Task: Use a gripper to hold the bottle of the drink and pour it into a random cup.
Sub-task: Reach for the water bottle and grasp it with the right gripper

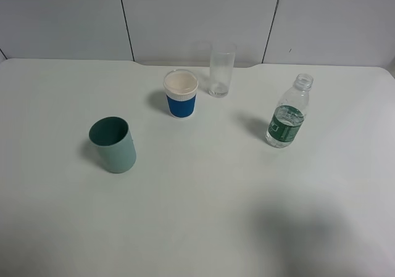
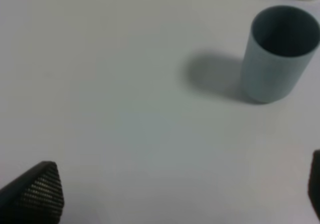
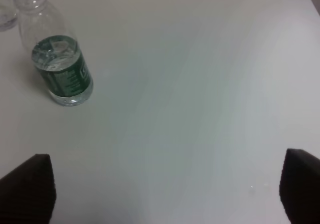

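Note:
The bottle of the drink [image 1: 287, 118] is clear plastic with a dark green label and no cap. It stands upright at the right of the white table and holds some water. It also shows in the right wrist view [image 3: 60, 68]. My right gripper [image 3: 164, 191] is open and empty, well short of the bottle. A teal cup [image 1: 113, 145] stands at the left and shows in the left wrist view [image 2: 277, 54]. My left gripper [image 2: 175, 194] is open and empty, apart from that cup. Neither gripper shows in the exterior high view.
A white cup with a blue band [image 1: 181, 94] and a straight clear drinking glass [image 1: 221, 70] stand at the back middle. The white table [image 1: 197, 227] meets a panelled wall at the back. A soft shadow lies on the table at the front right.

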